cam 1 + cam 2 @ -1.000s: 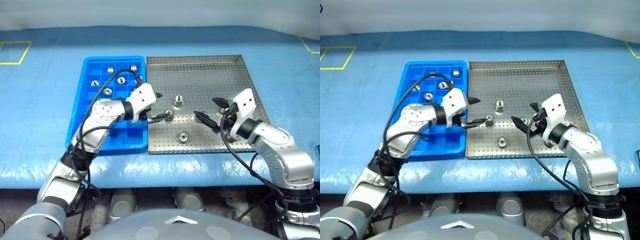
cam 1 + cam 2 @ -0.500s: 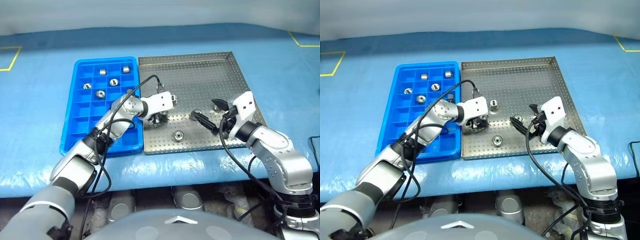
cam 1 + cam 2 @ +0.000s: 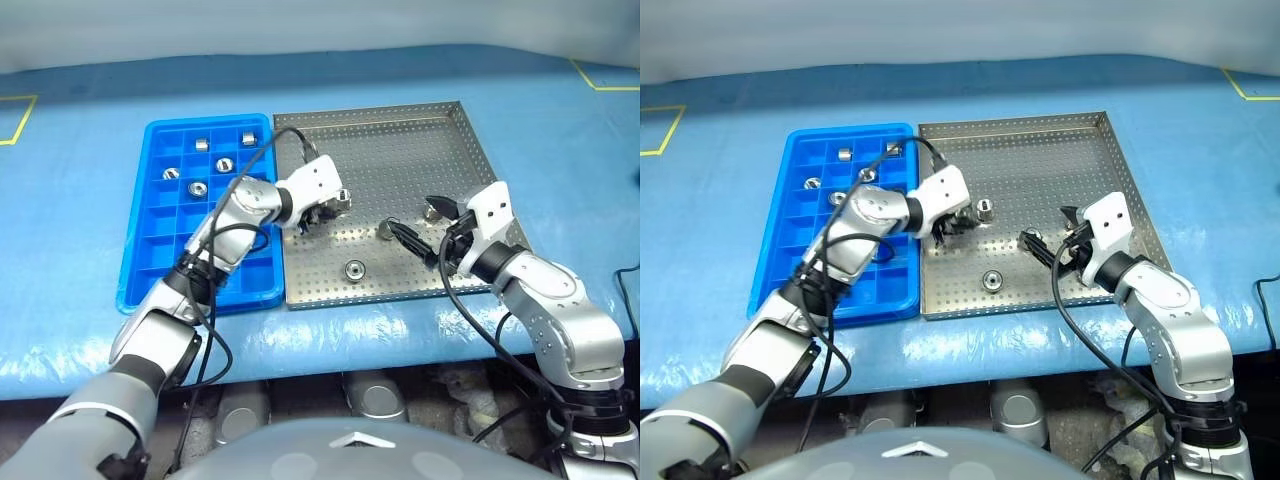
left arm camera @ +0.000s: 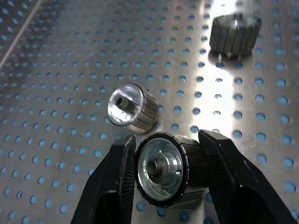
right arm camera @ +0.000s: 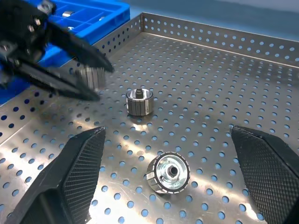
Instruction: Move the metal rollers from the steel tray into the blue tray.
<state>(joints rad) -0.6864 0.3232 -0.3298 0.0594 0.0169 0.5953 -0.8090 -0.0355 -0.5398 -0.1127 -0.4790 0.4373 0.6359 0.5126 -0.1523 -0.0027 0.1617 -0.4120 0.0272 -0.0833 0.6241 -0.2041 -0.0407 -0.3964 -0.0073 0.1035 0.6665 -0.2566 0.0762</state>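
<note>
The steel tray (image 3: pixel 400 140) lies at centre right and the blue tray (image 3: pixel 150 250) beside it on the left. My left gripper (image 3: pixel 322 212) hangs just above the steel tray's left part, shut on one of the metal rollers (image 4: pixel 163 170). Close by it, an upright roller (image 3: pixel 984 210) stands on the perforated floor. A further roller (image 3: pixel 353 269) lies nearer the front rim. My right gripper (image 3: pixel 420 222) is open over the tray's right part, with another roller (image 5: pixel 169 172) lying on the floor between its spread fingers (image 5: pixel 79 172), untouched. Several rollers (image 3: pixel 197 187) sit in the blue tray's far compartments.
Both trays rest on a blue plastic-covered table (image 3: pixel 80 60). Yellow tape marks (image 3: pixel 20 115) show at the far left and far right corners. A black cable (image 3: pixel 285 135) arches from my left wrist over the edge between the trays.
The left gripper has shut on a roller and lifted it slightly off the steel tray's floor, moving a little away from me. The right gripper stays put and open. The camera has shifted.
</note>
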